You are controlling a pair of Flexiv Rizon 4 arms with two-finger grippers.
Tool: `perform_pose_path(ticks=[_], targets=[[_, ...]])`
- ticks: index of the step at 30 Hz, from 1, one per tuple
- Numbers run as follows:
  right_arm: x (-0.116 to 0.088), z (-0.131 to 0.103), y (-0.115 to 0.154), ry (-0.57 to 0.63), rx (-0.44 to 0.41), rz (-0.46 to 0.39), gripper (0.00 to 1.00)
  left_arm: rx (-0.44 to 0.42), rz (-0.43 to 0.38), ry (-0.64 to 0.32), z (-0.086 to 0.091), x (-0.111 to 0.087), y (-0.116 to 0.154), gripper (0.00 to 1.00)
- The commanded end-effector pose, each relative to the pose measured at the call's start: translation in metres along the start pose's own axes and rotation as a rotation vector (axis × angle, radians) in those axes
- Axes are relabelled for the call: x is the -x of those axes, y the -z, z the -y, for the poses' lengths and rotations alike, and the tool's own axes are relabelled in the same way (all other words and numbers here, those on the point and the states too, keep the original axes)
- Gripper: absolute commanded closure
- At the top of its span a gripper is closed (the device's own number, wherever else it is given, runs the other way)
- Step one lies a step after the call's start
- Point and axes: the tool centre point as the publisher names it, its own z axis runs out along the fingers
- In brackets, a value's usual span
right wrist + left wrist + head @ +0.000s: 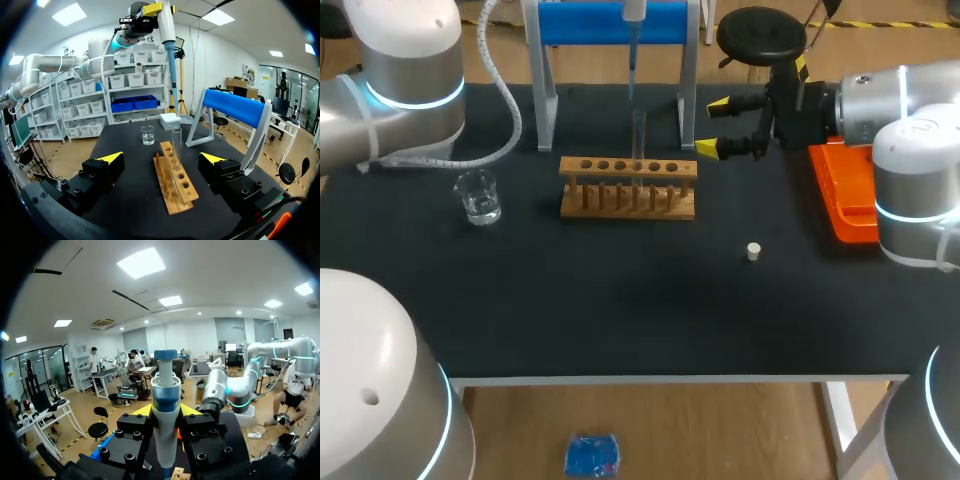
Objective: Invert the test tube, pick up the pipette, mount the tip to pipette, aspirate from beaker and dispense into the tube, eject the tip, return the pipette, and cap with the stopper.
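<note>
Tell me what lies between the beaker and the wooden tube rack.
Nothing: in the head view, the stretch of black table between the beaker and the wooden rack is bare.

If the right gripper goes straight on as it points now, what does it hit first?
Most likely the near end of the rack, straight ahead of the right gripper between its open jaws. If it passes above that, the tube standing in the rack comes first; height is unclear.

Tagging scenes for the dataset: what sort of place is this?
Probably a chemistry-style lab bench set up for a robot: a wooden test tube rack on the black table, a glass beaker nearby, and a pipette held above the rack.
</note>
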Motion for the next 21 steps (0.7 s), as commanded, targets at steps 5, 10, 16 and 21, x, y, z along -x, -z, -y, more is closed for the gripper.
perform_pose_path(ticks=[5,10,16,21], targets=[[-0.001,0.001,0.000,0.001,0.001,0.002,0.00,-0.002,0.028,0.013,-0.013,-0.016,0.078,1.00],[-0.001,0.001,0.000,0.001,0.001,0.002,0.00,0.012,0.011,0.010,-0.048,-0.044,0.101,1.00],[-0.001,0.001,0.000,0.001,0.001,0.002,0.00,0.026,-0.124,0.014,-0.085,-0.087,0.083,1.00],[-0.001,0.001,0.000,0.001,0.001,0.002,0.00,-0.016,-0.190,0.018,-0.099,-0.117,0.059,1.00]])
